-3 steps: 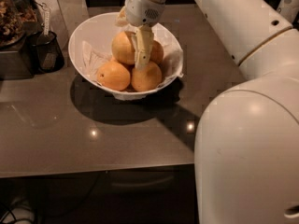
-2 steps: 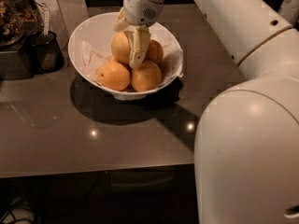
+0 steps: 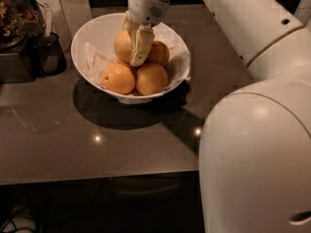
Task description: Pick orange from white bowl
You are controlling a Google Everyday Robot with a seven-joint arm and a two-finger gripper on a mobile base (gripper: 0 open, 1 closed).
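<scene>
The white bowl [image 3: 81,37] stands on the dark table toward the back and is lined with crumpled white paper [image 3: 96,60]. The orange [image 3: 122,46], large and pale, sits at the top of the pile, above three smaller deeper-orange ones [image 3: 118,78]. My gripper [image 3: 132,48] comes down into the bowl from above and is closed around the orange. One finger [image 3: 141,42] lies across its right front, and the other is mostly hidden behind its upper left.
A dark cup [image 3: 47,53] and a black container [image 3: 12,23] stand left of the bowl. My white arm [image 3: 252,149] fills the right side. The table's front edge [image 3: 97,178] runs below the bowl.
The gripper's finger and the pale orange have shifted slightly up and left in the bowl. The three smaller oranges have not moved.
</scene>
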